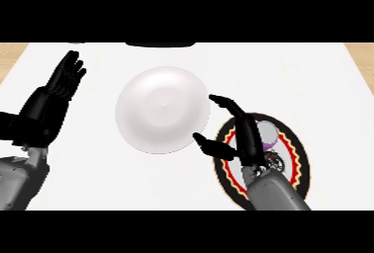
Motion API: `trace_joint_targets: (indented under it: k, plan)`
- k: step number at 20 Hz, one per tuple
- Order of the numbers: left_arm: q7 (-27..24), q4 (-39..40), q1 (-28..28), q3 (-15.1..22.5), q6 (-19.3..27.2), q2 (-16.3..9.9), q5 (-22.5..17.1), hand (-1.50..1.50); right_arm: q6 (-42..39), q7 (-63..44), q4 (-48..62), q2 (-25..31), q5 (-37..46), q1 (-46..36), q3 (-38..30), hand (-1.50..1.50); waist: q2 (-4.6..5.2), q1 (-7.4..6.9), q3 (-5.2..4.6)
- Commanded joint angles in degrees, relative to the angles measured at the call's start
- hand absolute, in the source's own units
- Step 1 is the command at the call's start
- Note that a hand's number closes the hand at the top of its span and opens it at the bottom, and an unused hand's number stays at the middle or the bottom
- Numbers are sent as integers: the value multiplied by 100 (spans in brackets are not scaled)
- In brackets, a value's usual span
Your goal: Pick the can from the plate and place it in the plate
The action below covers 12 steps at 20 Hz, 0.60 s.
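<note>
Can (267,137), purple-tinted, is sitting on the patterned plate (300,148), where the right hand (245,141) is hovering, fingers spread, gripping nothing; grasping seems next, then carrying to the white plate (162,108). Left hand (55,96) is resting open.

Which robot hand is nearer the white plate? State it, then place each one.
Right. The right robot hand is open at the white plate's right edge, above the patterned plate. The left robot hand rests open, apart at the far left.
</note>
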<state>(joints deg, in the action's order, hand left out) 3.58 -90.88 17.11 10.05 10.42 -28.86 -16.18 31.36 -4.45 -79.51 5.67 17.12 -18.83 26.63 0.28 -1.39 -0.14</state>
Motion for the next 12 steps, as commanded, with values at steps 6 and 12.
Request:
trace_joint_targets:
  k: [6,12]
  plan:
    - [-166,222,-147,-318,-295,62,153,0,273,-1122,-697,54,1296,-457,17,-150,-51,189,6]
    - [-4,94,-163,-296,-82,122,207,0,-1450,-3389,-771,786,1954,-981,102,-150,-100,314,-16]
